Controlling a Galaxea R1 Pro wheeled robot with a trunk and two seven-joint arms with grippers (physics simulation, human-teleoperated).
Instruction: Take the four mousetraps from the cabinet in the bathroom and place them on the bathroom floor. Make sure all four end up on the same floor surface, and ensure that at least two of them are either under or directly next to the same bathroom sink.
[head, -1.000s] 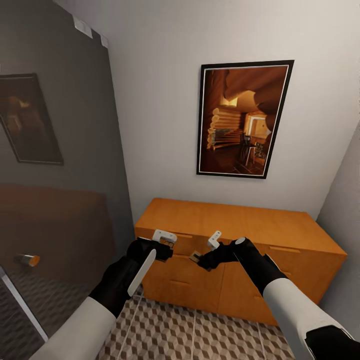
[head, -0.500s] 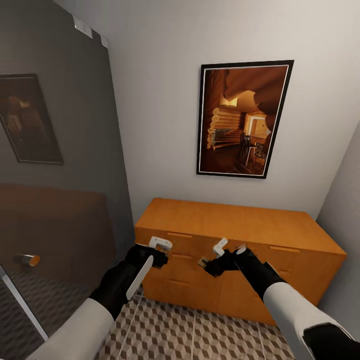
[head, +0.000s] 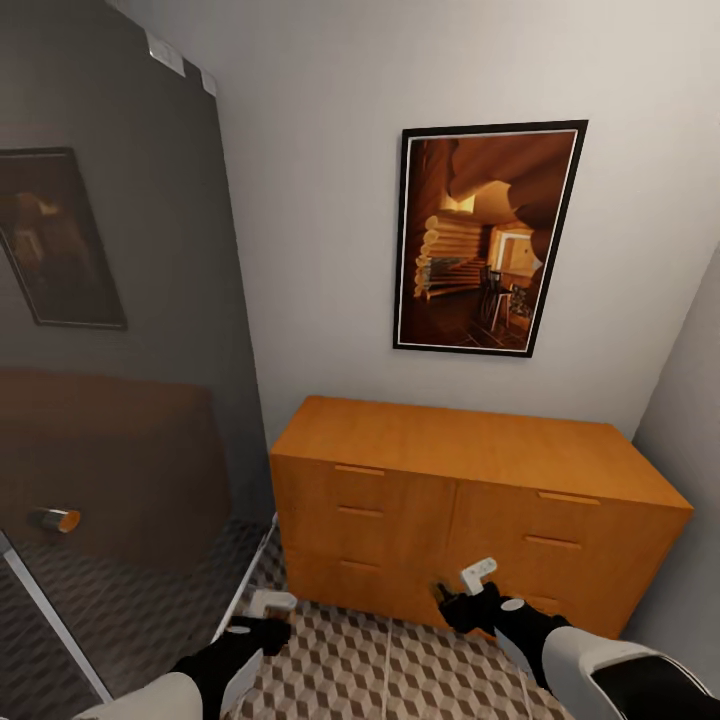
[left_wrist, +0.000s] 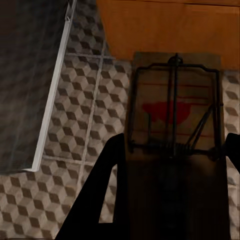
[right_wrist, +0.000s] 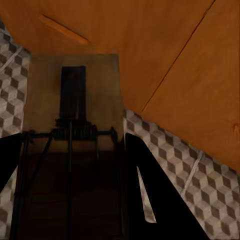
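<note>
Mousetraps in both grippers, one apiece, held low over the bathroom floor (head: 380, 670) of brown, beige and white cube-pattern tiles. In the left wrist view, a small flat tan-brown board with dark wire and a red mark (left_wrist: 175, 125) clamped between the dark fingers (left_wrist: 100, 190) of the left gripper (head: 265, 612), jutting forward above the tiles, close to the foot of the orange-brown wooden cabinet (head: 470, 450) and beside the pale edge of a glass shower panel (head: 130, 350). In the right wrist view, a second tan board with a dark spring bar (right_wrist: 75, 115) pinched the same way in the right gripper (head: 470, 592), right in front of the cabinet's lower drawer fronts. Each gripper narrowed onto its board, gripping by the rear end so the wire side stays up and the flat underside can meet the floor squarely. Drawers all shut in the head view, with no traps visible on the flat top. Probably the lowering stage before release; whether a sink stands nearby cannot be told, so placement beside one remains to be judged. Framed brown picture (head: 485, 235) on the wall above.
</note>
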